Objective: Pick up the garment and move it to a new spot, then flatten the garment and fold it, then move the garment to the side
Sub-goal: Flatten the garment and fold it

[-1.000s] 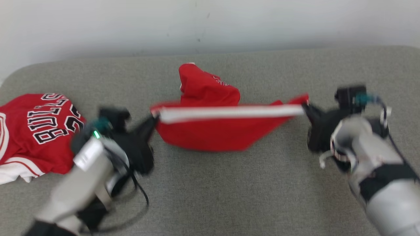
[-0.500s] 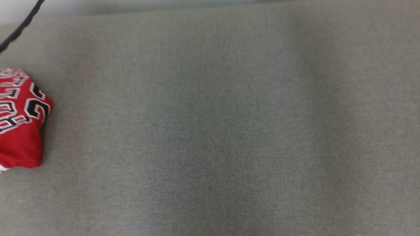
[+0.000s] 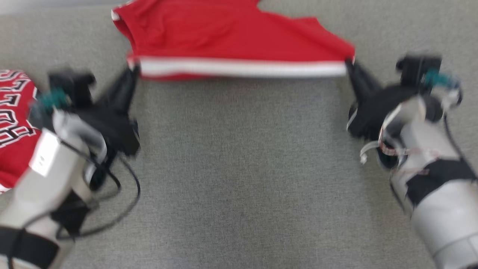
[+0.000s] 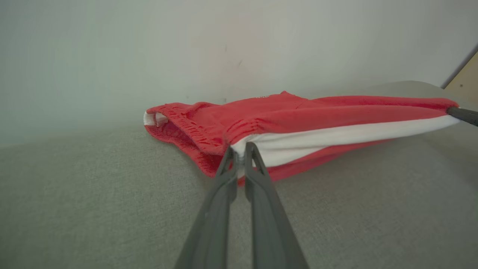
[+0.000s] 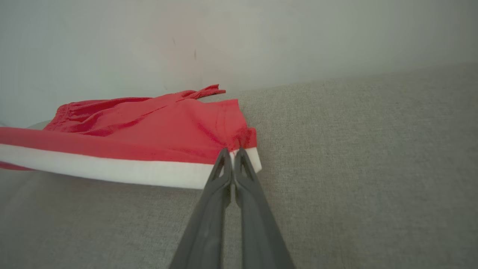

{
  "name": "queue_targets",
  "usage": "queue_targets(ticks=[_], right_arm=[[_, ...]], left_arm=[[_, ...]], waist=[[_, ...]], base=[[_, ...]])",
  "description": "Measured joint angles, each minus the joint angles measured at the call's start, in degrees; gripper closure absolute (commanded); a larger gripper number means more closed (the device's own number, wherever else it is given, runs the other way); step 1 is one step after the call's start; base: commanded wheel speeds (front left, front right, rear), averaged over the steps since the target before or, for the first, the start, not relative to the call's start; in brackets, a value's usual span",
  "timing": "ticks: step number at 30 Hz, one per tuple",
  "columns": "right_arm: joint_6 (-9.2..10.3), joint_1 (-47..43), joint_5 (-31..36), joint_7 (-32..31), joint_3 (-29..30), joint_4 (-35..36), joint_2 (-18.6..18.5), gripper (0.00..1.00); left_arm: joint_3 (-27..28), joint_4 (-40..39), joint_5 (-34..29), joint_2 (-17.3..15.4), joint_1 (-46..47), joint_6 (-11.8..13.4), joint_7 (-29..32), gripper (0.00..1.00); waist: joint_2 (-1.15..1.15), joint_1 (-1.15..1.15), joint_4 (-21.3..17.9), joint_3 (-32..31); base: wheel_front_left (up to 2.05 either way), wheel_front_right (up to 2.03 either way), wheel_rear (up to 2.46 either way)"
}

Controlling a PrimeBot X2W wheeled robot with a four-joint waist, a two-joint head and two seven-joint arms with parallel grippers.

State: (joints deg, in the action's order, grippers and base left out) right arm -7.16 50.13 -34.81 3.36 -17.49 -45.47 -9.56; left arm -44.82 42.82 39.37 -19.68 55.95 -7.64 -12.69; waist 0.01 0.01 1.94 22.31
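The garment is a pair of red shorts with a white band along its near edge, stretched taut across the far part of the grey surface. My left gripper is shut on the band's left corner. My right gripper is shut on the band's right corner. The garment lies low over the cloth, its far side trailing toward the wall. In the left wrist view the right gripper's fingertip shows at the far end of the band.
A second red jersey with black and white lettering lies crumpled at the left edge, just beside my left forearm. The grey fabric surface spreads wide between both arms. A pale wall stands behind the garment.
The head camera has tilted down and back. Both grippers keep their hold on the band, which is now pulled wider and straighter, with the garment spread farther from me.
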Motion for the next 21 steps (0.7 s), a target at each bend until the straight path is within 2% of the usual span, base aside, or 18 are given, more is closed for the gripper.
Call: queue_targets(ticks=[6,9,12,21], right_arm=[[-0.23,-10.3,-0.4,3.4,-1.8,1.2,-0.5,1.00],[-0.41,-13.9,-0.3,4.9,-2.7,2.1,-1.5,1.00],[-0.41,-19.1,-0.3,6.3,-3.2,3.1,-2.6,1.00],[-0.41,-31.8,-0.3,7.3,-5.6,4.6,-3.9,1.00]], left_arm=[[-2.5,0.5,-0.3,0.9,-10.0,0.7,-0.5,1.00],[-3.0,0.3,-1.5,1.5,-12.8,2.2,-1.0,1.00],[-4.5,-0.6,-2.3,2.1,-16.3,2.7,-1.1,1.00],[-7.2,-1.4,-2.6,3.1,-29.0,5.4,-1.5,1.00]], waist=[[-0.01,-0.02,-0.2,-4.6],[-0.01,-0.03,-0.2,-7.0],[-0.01,-0.03,0.1,-10.3],[-0.01,-0.03,1.3,-17.8]], base=[[0.00,0.00,0.00],[0.00,0.00,0.00],[0.00,0.00,0.00],[0.00,0.00,0.00]])
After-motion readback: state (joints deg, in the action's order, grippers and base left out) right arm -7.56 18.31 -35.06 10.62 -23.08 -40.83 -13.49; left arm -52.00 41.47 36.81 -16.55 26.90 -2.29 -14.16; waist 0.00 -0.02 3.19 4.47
